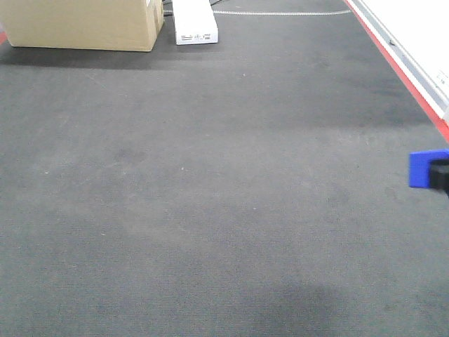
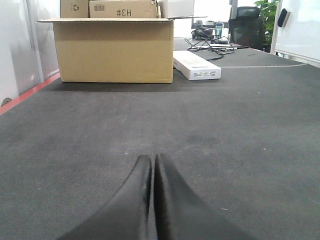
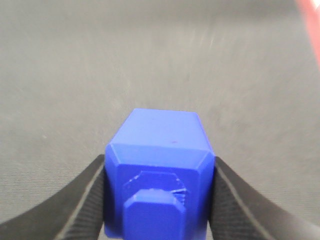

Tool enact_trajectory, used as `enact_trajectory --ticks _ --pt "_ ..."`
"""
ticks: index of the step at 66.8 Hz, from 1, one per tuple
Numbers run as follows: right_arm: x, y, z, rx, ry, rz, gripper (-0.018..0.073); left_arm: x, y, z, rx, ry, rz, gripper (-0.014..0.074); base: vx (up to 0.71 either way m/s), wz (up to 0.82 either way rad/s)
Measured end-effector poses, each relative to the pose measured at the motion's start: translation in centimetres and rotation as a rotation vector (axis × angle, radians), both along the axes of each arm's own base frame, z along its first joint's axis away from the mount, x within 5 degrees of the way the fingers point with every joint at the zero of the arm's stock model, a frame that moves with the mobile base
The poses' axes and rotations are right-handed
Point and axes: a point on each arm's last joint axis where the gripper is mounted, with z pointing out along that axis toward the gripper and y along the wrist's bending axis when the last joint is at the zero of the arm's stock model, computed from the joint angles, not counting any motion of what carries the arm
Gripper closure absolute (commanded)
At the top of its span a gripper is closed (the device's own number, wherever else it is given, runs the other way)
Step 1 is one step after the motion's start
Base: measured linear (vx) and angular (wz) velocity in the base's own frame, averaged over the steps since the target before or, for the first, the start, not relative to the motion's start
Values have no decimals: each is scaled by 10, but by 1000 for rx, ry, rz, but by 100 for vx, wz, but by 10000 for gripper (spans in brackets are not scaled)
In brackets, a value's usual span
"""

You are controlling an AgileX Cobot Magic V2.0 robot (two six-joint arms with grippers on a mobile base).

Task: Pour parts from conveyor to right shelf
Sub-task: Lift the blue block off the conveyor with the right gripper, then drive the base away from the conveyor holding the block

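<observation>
Between the fingers of my right claw [image 3: 159, 162] I see the blue block [image 3: 160, 135] pinched tight, stud face toward the wrist camera, conveyor belt [image 3: 150, 60] beyond it, while my left claw [image 2: 152, 160] is pressed together, cardboard box [image 2: 112, 50] well ahead of its tips.

- The blue block [image 3: 157, 137] is a small bright-blue cube with bevelled corners. An angular stud sits on its near face. It is upright, clamped on both sides by the right gripper [image 3: 159, 159], far right over the belt.
- The conveyor [image 1: 210, 196] is a wide, dark-grey, fabric-textured belt with a red strip [image 1: 414, 91] along its right edge.
</observation>
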Motion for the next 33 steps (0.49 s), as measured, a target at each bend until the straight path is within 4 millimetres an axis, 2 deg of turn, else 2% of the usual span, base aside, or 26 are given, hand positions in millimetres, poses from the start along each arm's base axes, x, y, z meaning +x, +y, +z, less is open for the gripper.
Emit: enact_trajectory --ticks 20,33 --pt "-75 0 -21 -31 -319 -14 564 0 0 0 0 0 0 603 0 0" --pt "-111 1 -48 -43 -459 -18 564 0 0 0 0 0 0 603 0 0"
